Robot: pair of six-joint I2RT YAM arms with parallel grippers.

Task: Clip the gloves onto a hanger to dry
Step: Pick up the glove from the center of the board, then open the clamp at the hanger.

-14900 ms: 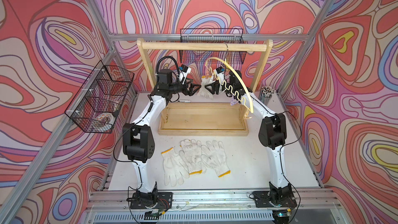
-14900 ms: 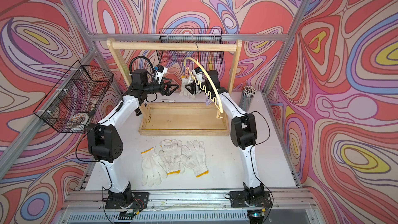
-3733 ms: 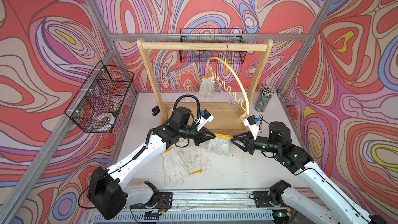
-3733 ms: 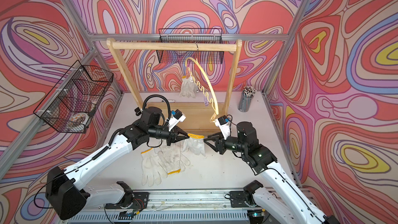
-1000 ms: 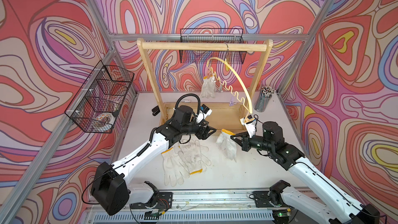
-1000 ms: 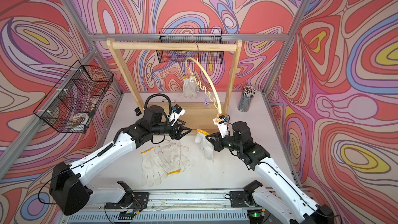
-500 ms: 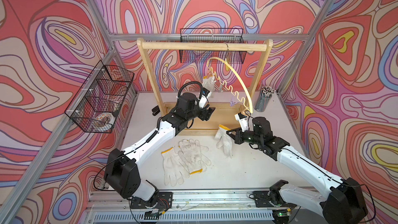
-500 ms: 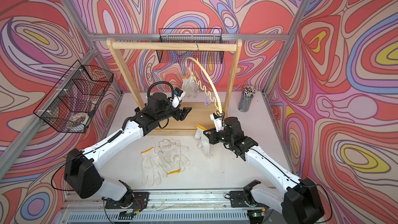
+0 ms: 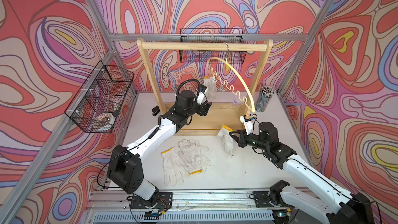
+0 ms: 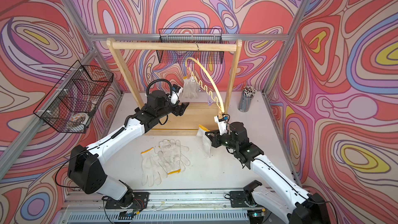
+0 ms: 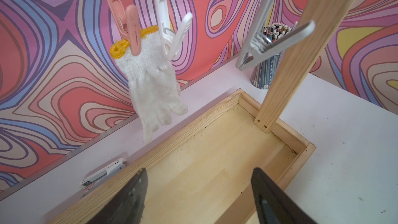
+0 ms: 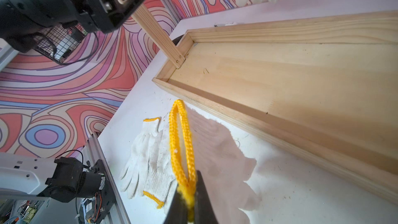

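We count four gloves: one held glove [image 9: 226,145] pinched by its cuff in the right gripper [image 9: 231,135], two loose gloves [image 9: 189,156] overlapping on the surface [image 9: 237,169] near that gripper, and one clipped glove [image 9: 210,87] hanging just beyond the left gripper [image 9: 207,108]. We see one hanger [image 9: 244,87] with five clips: a pink clip [image 11: 132,31], a white clip [image 11: 172,35], a grey clip [image 11: 269,46], a purple clip [image 9: 235,101] and a beige-orange clip. We also count two grippers, two wire baskets, namely a side basket [image 9: 101,100] and a back basket [image 9: 212,46], one wooden rail frame [image 9: 204,45] and one cup of pencils [image 9: 265,100].
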